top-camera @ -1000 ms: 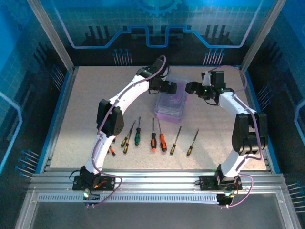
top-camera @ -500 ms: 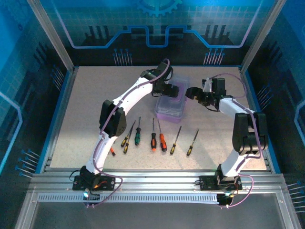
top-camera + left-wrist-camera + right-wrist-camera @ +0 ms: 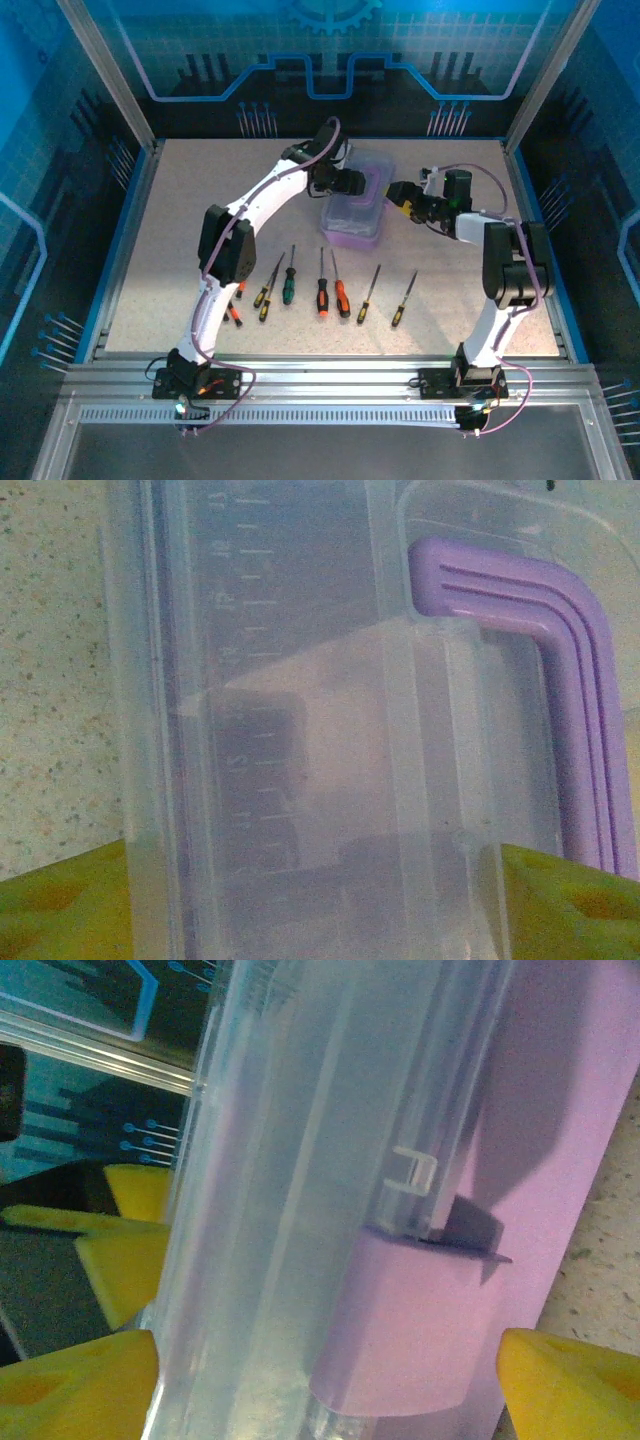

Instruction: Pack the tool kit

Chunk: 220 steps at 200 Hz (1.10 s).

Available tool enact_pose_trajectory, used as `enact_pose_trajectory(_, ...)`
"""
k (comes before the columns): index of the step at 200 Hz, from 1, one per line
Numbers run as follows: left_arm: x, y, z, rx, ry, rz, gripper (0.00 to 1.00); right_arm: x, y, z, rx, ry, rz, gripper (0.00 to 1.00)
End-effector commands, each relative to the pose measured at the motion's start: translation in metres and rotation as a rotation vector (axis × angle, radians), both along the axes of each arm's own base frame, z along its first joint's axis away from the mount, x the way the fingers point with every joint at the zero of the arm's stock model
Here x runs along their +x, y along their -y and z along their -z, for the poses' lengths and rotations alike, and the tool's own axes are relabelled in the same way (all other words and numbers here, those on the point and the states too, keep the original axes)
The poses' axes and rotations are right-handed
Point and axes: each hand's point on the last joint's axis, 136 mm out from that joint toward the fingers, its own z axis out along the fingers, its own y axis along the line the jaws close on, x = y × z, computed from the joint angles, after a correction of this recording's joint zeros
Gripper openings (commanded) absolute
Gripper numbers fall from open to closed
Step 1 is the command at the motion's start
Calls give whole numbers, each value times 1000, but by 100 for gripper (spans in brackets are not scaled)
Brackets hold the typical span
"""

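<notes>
the left gripper (image 3: 354, 184) sits at the far left corner of the tool kit case (image 3: 352, 218). in the left wrist view its yellow-green fingertips (image 3: 60, 905) stand apart on either side of the clear lid (image 3: 300, 730), right against its edges, though whether they press on it cannot be told. the right gripper (image 3: 398, 192) is at the case's right side, its yellow fingertips (image 3: 570, 1380) spread wide with the case between them and a thin gap beside the purple latch (image 3: 400, 1330). the case is a small translucent purple box. its lid is clear, with faint ruler marks moulded in, and a purple handle (image 3: 580, 680) curves along one edge. whether the lid is lifted cannot be told. it lies past the middle of the speckled table (image 3: 160, 250), towards the far side. the left arm (image 3: 250, 210) arcs up from its base and bends right to the case. the right arm (image 3: 505, 275) rises steeply, then folds left and low towards it. nearer the bases the slim screwdrivers (image 3: 322, 295) lie in a loose row, handles towards the arms, in yellow-black, green and orange.
</notes>
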Motion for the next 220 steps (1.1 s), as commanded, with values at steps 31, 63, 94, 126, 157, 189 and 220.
enact_pose_trajectory(31, -6, -16, 27, -22, -69, 23, 61, 6, -2, -2, 116, 8, -26, 87)
enact_pose_trajectory(63, -7, -16, 28, -28, -74, 30, 58, 6, -8, 0, 154, 7, -44, 85)
enact_pose_trajectory(94, -7, -16, 29, -30, -77, 30, 57, 5, -11, 5, 167, -6, -48, 85)
enact_pose_trajectory(126, -9, -15, 33, -36, -88, 33, 56, 6, -14, 6, 212, -14, -56, 83)
enact_pose_trajectory(157, -13, -16, 35, -41, -99, 28, 56, 8, -16, 12, 206, -36, -49, 82)
enact_pose_trajectory(189, -16, -17, 36, -41, -104, 24, 56, 7, -21, 4, 272, -18, -76, 81)
enact_pose_trajectory(220, -17, -16, 37, -33, -105, 21, 55, 7, -26, 4, 293, -13, -83, 78)
